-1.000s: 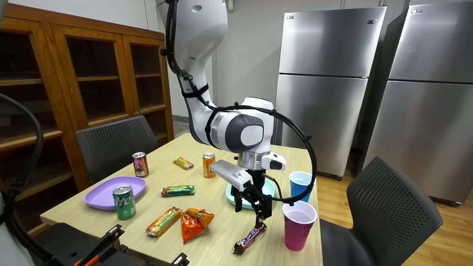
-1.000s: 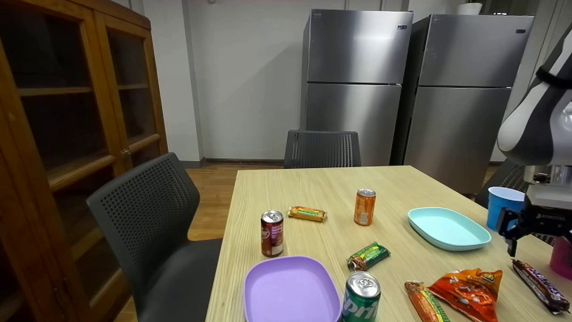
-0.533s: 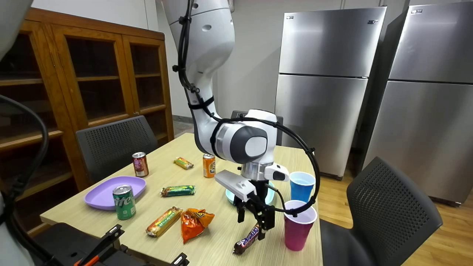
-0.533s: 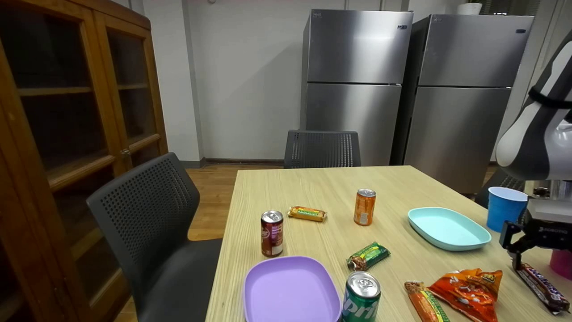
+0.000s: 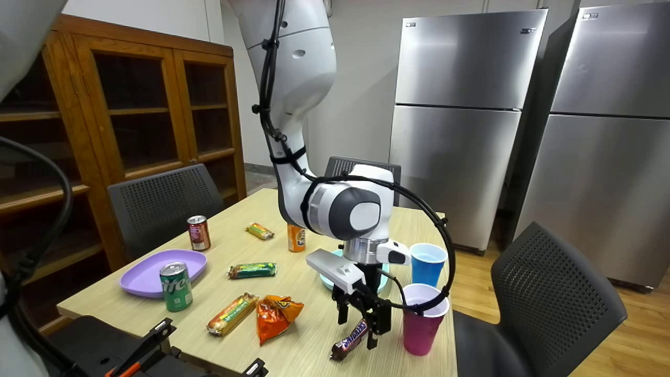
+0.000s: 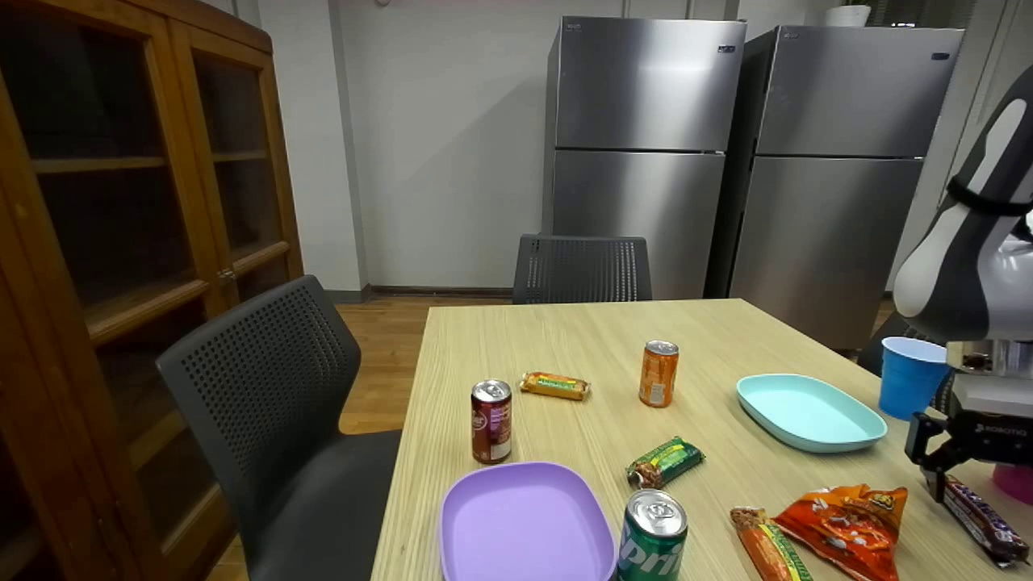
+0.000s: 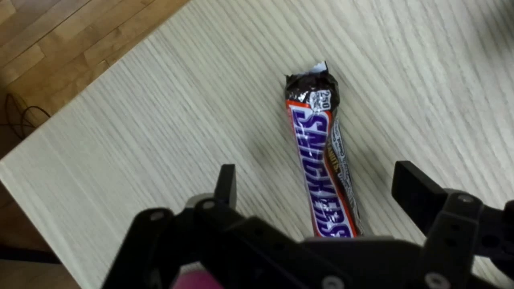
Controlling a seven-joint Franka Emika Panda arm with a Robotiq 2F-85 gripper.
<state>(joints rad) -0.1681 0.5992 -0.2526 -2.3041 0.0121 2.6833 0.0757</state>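
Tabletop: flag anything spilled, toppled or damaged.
Nothing clearly stands out. No spill shows; the cans and cups stand upright. The orange snack bag looks crumpled, though no tear is visible. The Snickers bar lies between the jaws of the open gripper.

Snickers bar (image 7: 320, 156), slim, wrapped in glossy dark brown, with purple-blue lettering outlined in white and bordered in red. Lying flat on the pale wood-grained table (image 7: 120, 140), with brand name upward, and showing part of a finely lettered side panel. In the wrist view, aligned nearly top to bottom, leaning slightly left at the top; crimped and crinkled there, marked "250" just below, and hidden at the opposite end. In an exterior view, lying between the orange snack bag (image 5: 276, 317) and the magenta cup (image 5: 422, 331), apart from both.
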